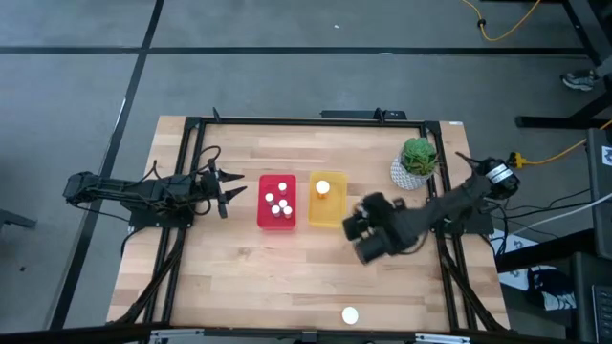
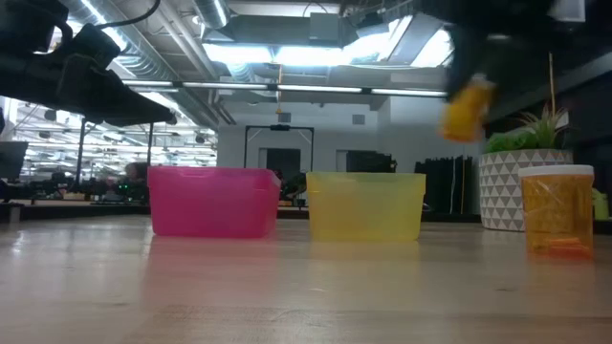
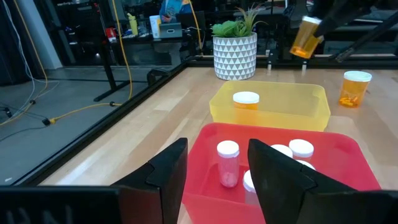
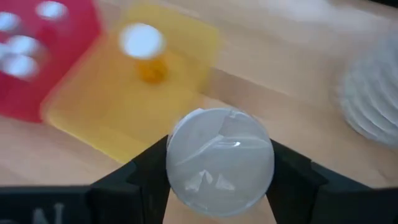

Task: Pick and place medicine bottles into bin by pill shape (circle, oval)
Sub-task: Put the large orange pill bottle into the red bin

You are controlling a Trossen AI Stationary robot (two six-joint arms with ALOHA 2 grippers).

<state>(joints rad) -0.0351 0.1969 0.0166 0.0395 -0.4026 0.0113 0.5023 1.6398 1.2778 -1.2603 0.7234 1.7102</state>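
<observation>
The right end effector [image 4: 219,163] is clamped on a white-capped orange medicine bottle [image 3: 306,38], carrying it in the air just beside the yellow bin [image 1: 327,201], which holds one bottle [image 1: 323,187]. The red bin [image 1: 277,202] contains several small white-capped bottles [image 3: 227,163]. Another orange bottle [image 1: 350,314] stands near the surface's front edge. The left end effector [image 3: 214,171] hovers beside the red bin, fingers parted and empty.
</observation>
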